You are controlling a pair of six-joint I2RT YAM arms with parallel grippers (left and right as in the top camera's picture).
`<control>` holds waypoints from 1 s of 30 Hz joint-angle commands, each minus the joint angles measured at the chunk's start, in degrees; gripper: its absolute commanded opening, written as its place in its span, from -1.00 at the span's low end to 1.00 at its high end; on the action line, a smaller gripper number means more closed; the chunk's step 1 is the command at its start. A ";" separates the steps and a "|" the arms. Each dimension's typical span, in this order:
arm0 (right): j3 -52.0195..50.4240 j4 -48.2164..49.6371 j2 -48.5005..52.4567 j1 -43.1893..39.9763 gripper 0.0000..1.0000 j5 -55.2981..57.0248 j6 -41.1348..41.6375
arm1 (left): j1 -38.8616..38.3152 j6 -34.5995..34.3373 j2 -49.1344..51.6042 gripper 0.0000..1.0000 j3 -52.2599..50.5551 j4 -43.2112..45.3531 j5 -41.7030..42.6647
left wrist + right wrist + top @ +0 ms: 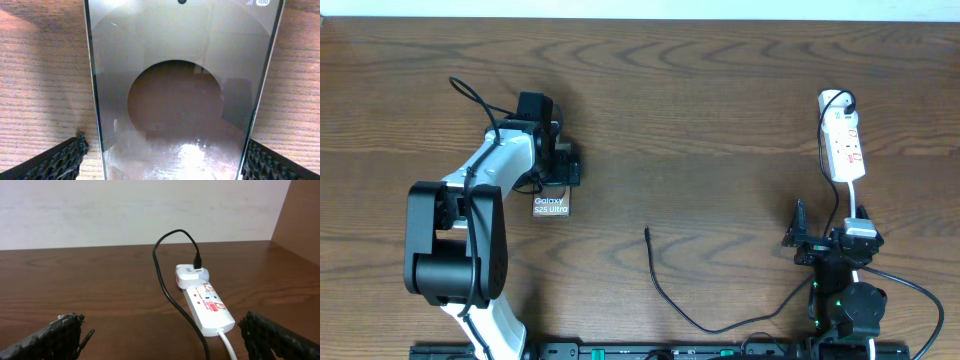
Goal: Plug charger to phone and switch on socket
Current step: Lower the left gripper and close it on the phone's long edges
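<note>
Your left gripper [165, 165] is released. In the left wrist view its two fingers stand wide, one on each side of the phone [180, 100], and nothing is clamped. In the overhead view the phone [551, 206] lies left of centre, half under this gripper. Your right gripper [165, 340] is released too and holds nothing. It looks along the counter [90, 285] toward the socket [207, 305], which lies right of centre in that frame.

I judge the task to be at its beginning. The charger [660, 285] already goes into a white adapter [192, 275] on the socket's far end, but its plug tip [647, 232] lies free near the middle of the overhead frame, well apart from the phone. So you have the tip to pick up and push into the phone, and then the switch. I cannot tell from here whether the switch is already on.

The counter is dark brown wood grain. Behind it stands a pale wall [100, 210], with a brown wooden side panel [300, 225] at the upper right.
</note>
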 commanded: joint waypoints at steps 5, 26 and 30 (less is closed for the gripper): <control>-0.07 -0.22 -0.42 0.15 0.99 0.48 0.79 | 0.00 0.13 2.38 0.96 -2.75 -0.57 0.96; -0.07 -0.24 -0.42 0.15 0.99 0.48 0.79 | -0.02 0.11 2.38 0.62 -2.75 0.09 1.01; -0.07 -0.22 -0.42 0.15 0.98 0.48 0.79 | -0.02 0.11 2.38 0.60 -2.75 0.09 1.01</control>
